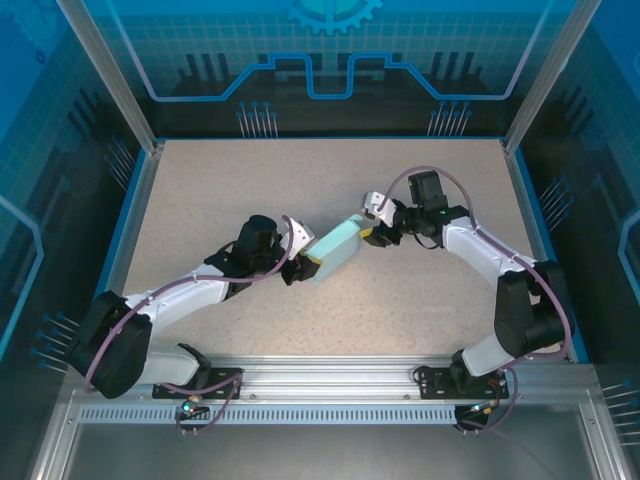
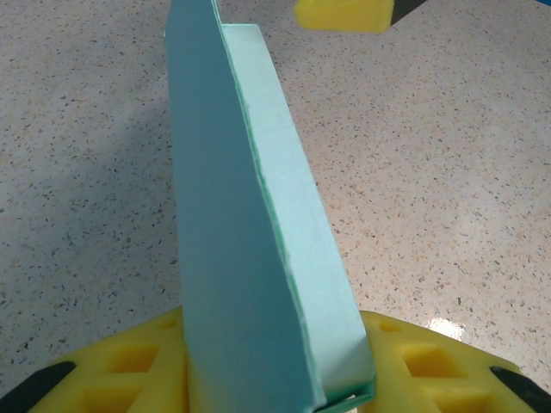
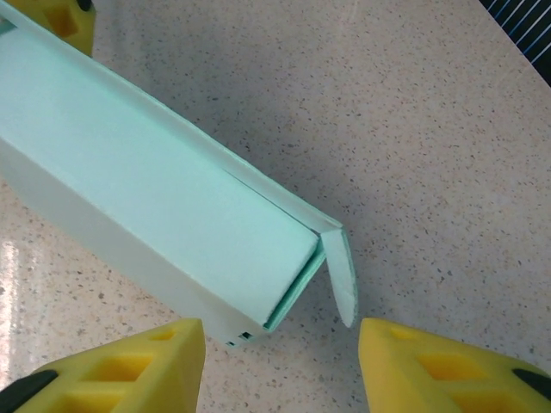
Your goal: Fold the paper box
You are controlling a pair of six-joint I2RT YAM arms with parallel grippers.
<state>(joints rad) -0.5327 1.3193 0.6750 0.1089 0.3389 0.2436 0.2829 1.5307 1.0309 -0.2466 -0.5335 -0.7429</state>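
At centre, left pincer (image 1: 298,268) grips paper box (image 1: 335,248)

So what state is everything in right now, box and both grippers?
box: folded into shape, one end not closed
end flap: ajar, not tucked in
left gripper: jaws shut on the box's other end
right gripper: jaws open, one on each side of the flap end

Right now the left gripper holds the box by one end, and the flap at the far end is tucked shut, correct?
Not quite. The flap at the far end of the box is not tucked shut. It stands ajar, as the right wrist view shows. The left gripper does hold the box by the other end.
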